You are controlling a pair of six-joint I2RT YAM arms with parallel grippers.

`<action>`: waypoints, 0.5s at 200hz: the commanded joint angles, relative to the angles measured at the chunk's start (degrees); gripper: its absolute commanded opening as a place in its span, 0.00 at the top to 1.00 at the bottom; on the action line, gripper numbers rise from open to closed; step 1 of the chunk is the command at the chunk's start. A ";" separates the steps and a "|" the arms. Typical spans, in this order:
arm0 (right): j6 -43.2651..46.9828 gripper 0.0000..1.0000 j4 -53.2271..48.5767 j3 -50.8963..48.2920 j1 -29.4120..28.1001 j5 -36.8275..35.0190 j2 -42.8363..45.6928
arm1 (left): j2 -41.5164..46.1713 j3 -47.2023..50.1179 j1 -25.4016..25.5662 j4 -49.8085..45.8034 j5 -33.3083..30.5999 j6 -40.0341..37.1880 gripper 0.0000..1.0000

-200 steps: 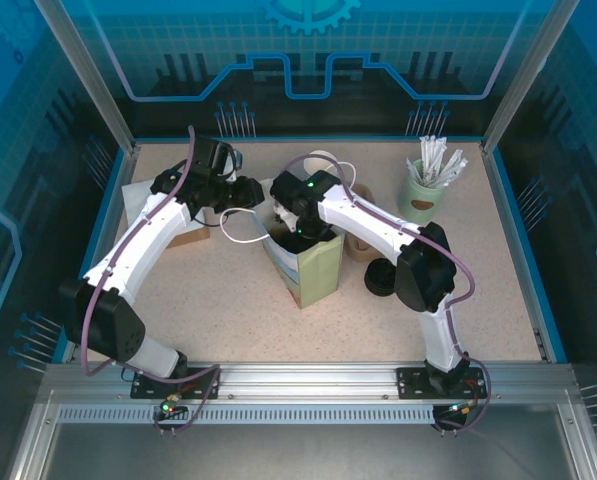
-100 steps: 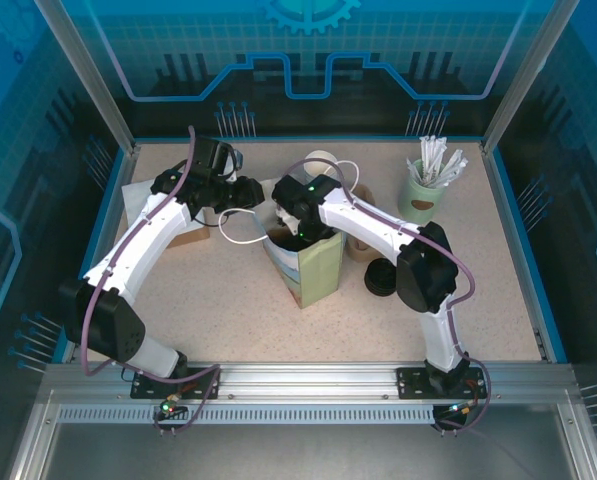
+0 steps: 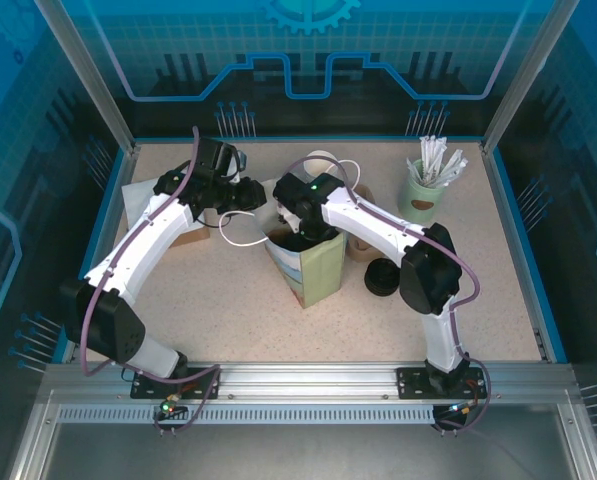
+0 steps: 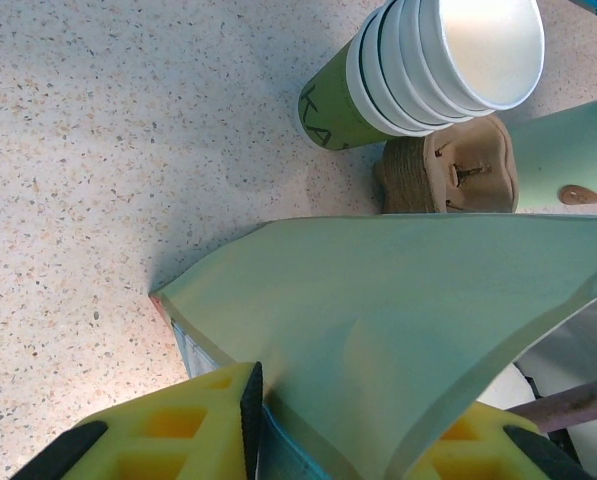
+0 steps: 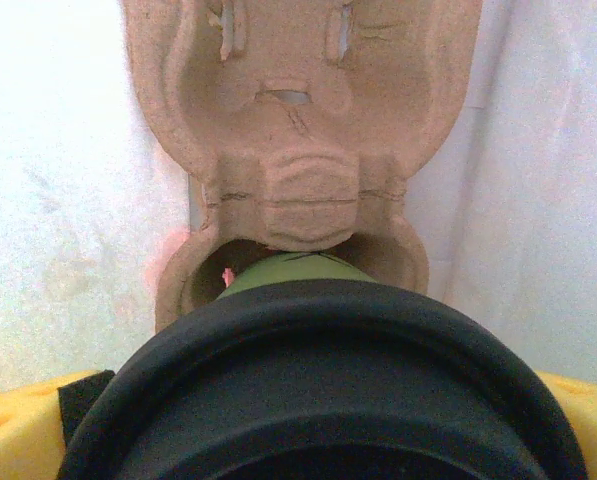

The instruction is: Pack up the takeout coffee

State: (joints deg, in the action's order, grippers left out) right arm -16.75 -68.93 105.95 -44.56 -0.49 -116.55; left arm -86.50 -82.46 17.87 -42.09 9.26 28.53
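Inside bag point(image 3: 316, 268): lidded cup point(image 5: 323, 390) in carrier point(image 5: 303, 130)

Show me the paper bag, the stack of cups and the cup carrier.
paper bag point(image 3: 321, 272): top view, green side panel.
stack of cups point(image 4: 483, 45): left wrist view, inside the top cup.
cup carrier point(image 5: 303, 185): right wrist view, raised middle.

Black lid point(image 5: 323, 390) blurred, cut off below, green cup point(image 5: 278, 268) mostly hidden beneath (a sliver shows), paper bag point(image 4: 378, 330) cropped low.
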 commanded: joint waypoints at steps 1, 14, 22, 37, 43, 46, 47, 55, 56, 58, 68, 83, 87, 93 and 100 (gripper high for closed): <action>-1.01 0.00 -1.11 1.34 0.97 -0.16 2.14 | 1.21 -1.57 0.68 -1.29 -0.91 0.12 0.71; -0.91 0.00 -1.12 1.10 1.00 -0.01 2.03 | 1.05 -1.66 0.68 -1.37 -1.04 0.16 0.71; -0.91 0.00 -1.06 0.92 0.99 -0.02 2.02 | 0.98 -1.74 0.68 -1.42 -1.23 0.12 0.71; -0.91 0.00 -0.62 0.08 1.02 0.13 2.10 | 0.89 -1.74 0.68 -1.51 -1.58 0.12 0.71; -0.91 0.00 -0.45 -0.19 1.02 0.24 2.14 | 0.89 -1.68 0.68 -1.59 -1.69 0.12 0.71; -0.91 0.00 -0.35 -0.34 1.01 0.24 2.17 | 0.89 -1.66 0.63 -1.60 -1.77 0.07 0.71; -0.91 0.00 -0.30 -0.37 0.99 0.23 2.19 | 0.89 -1.66 0.65 -1.60 -1.82 0.14 0.70; -0.90 0.00 -0.09 -0.72 1.04 0.26 2.21 | 0.89 -1.66 0.67 -1.60 -1.96 0.06 0.70; -0.91 0.00 -0.08 -0.78 1.04 0.20 2.21 | 0.89 -1.66 0.68 -1.64 -2.00 0.09 0.70; -0.91 0.00 -0.07 -0.82 1.03 0.20 2.25 | 0.89 -1.66 0.63 -1.67 -2.04 0.11 0.70; -1.06 0.00 0.26 -1.09 1.05 0.08 2.43 | 0.89 -1.66 0.69 -1.69 -2.01 0.09 0.71; -1.18 0.00 0.37 -0.93 1.02 -0.19 2.82 | 0.88 -1.57 0.68 -1.56 -1.81 0.09 0.71; -1.25 0.00 0.37 -0.77 1.01 -0.29 2.94 | 0.81 -1.57 0.65 -1.44 -1.66 0.04 0.71; -1.23 0.00 0.29 -0.44 1.01 -0.47 3.12 | 0.97 -1.54 0.68 -1.28 -1.64 0.03 0.71; -1.35 0.00 0.20 -0.18 0.94 -0.64 3.26 | 1.18 -1.46 0.76 -1.15 -1.62 0.05 0.72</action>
State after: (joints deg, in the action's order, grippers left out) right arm -16.99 -68.51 105.62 -44.40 -0.62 -116.03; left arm -86.50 -82.76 18.17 -42.28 8.38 28.53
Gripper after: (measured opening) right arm 0.997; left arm 0.291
